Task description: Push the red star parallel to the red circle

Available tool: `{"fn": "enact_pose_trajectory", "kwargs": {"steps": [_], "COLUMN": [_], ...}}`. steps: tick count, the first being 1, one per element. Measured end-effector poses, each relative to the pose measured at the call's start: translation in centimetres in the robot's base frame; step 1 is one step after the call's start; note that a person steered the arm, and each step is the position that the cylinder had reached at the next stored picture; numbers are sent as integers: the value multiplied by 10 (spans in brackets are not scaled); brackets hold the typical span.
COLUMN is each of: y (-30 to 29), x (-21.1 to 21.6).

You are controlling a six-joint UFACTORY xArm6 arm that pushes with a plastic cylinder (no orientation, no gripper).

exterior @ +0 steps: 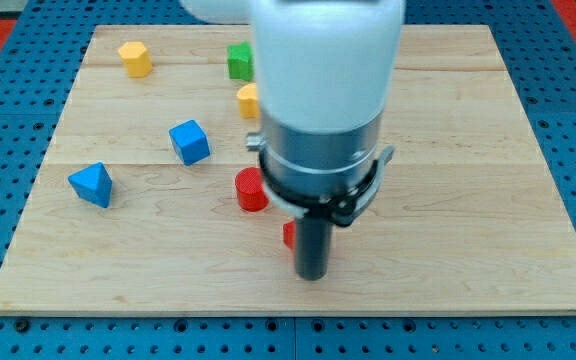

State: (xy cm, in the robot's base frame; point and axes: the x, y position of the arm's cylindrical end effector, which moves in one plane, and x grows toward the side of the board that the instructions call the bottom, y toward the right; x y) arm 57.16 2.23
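The red circle (250, 189) stands near the board's middle, partly covered on its right by the arm. A small red sliver (289, 235) shows just left of the rod; it looks like the red star, mostly hidden behind the rod. My tip (313, 275) is at the rod's lower end, below and right of the red circle, right beside the red sliver. Whether the tip touches it I cannot tell.
A yellow block (135, 58) sits at the top left, a green block (239, 61) at top centre, another yellow block (249, 101) half hidden by the arm. A blue cube (189, 141) and a blue triangular block (91, 184) lie at the left. The wooden board (468, 200) ends at a blue pegboard.
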Motion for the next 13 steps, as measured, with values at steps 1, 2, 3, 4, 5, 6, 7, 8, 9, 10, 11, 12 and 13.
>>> {"fn": "enact_pose_trajectory", "kwargs": {"steps": [1,2,3,4,5,6,7,8,9,10,11,12,13], "y": [-15,-83,-64,-66,-67,-58,-63,-35,4,33,56,72,71], "x": [28,41,18,-10,-28,-25,-19,-20,-28,-38,-50,-66,-48]}}
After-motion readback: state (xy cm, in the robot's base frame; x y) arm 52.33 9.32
